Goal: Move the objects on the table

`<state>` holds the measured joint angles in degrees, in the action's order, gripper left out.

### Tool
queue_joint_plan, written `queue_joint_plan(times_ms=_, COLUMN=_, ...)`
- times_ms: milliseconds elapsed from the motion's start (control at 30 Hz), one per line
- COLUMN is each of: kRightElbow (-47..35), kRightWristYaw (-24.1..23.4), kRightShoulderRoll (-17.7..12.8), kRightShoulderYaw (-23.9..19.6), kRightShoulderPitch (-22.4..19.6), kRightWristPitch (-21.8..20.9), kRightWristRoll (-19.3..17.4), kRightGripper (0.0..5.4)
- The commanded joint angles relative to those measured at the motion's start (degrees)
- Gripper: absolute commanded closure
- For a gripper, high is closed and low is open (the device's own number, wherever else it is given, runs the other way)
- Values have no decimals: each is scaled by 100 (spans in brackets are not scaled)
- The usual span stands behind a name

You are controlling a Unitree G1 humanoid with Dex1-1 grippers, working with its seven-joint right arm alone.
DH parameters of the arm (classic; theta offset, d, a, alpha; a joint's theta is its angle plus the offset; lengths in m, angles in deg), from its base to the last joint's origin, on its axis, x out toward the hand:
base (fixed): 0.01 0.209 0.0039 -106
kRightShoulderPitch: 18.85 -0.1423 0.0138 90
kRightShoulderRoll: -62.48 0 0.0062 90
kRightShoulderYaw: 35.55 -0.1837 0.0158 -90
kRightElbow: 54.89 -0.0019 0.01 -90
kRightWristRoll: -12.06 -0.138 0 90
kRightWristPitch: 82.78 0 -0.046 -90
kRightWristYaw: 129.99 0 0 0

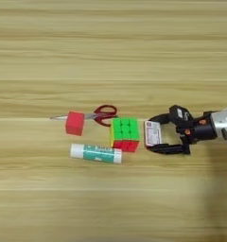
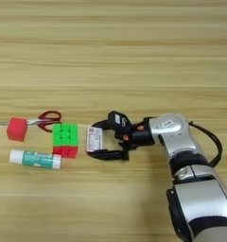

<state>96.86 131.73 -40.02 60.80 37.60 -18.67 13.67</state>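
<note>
The red-handled scissors (image 1: 94,115) are partly hidden — the small red cube (image 1: 74,123) covers the middle of the blades, and the puzzle cube (image 1: 124,134) at their 4 o'clock overlaps the lower handle loop. The print on the card (image 1: 152,133) and on the glue stick (image 1: 96,153) label is too small to read. The silver forearm (image 1: 224,124) is cut off at the left eye view's 3 o'clock edge — in the right eye view it runs out at 5 o'clock.

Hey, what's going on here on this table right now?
A robot's right arm reaches in from the right, and its claw sits open around a small red-and-white card, one finger on each side. Just left of the card is a puzzle cube, then a glue stick lying flat, red-handled scissors and a small red cube, all on the wooden table.
</note>
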Motion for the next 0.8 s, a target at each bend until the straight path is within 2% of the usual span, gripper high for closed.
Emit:
queue_joint_plan(times_ms=33, kRightElbow=-115, kRightWristYaw=-255, kRightShoulderRoll=-150, kRightShoulderYaw=-26, kRightShoulderPitch=-419, kRightWristPitch=-49, kRightWristRoll=41, kRightGripper=140)
queue_joint_plan(times_ms=300, kRightElbow=-116, kRightWristYaw=-294, kRightShoulderRoll=-137, kRightShoulderYaw=-200, kRightShoulderPitch=-589, kRightWristPitch=-3, kRightWristRoll=-140, kRightGripper=142)
queue_joint_plan(times_ms=433, kRightElbow=-101, kRightWristYaw=-457, kRightShoulderRoll=-149, kRightShoulderYaw=-297, kRightShoulderPitch=-709, kRightWristPitch=16, kRightWristRoll=-164, kRightGripper=142)
queue_joint_plan(times_ms=567, kRightElbow=33, kRightWristYaw=-819, kRightShoulderRoll=-136, kRightShoulderYaw=-388, kRightShoulderPitch=-870, kRightWristPitch=79, kRightWristRoll=-120, kRightGripper=142)
queue_joint_plan(times_ms=667, kRightElbow=128, kRightWristYaw=-999, kRightShoulderRoll=-96, kRightShoulderYaw=-545, kRightShoulderPitch=-1019, kRightWristPitch=211, kRightWristRoll=-256, kRightGripper=142)
queue_joint_plan(times_ms=800, kRightElbow=349, kRightWristYaw=-1699, kRightShoulderRoll=-49, kRightShoulderYaw=-647, kRightShoulderPitch=-1242, kRightWristPitch=310, kRightWristRoll=-133, kRightGripper=142)
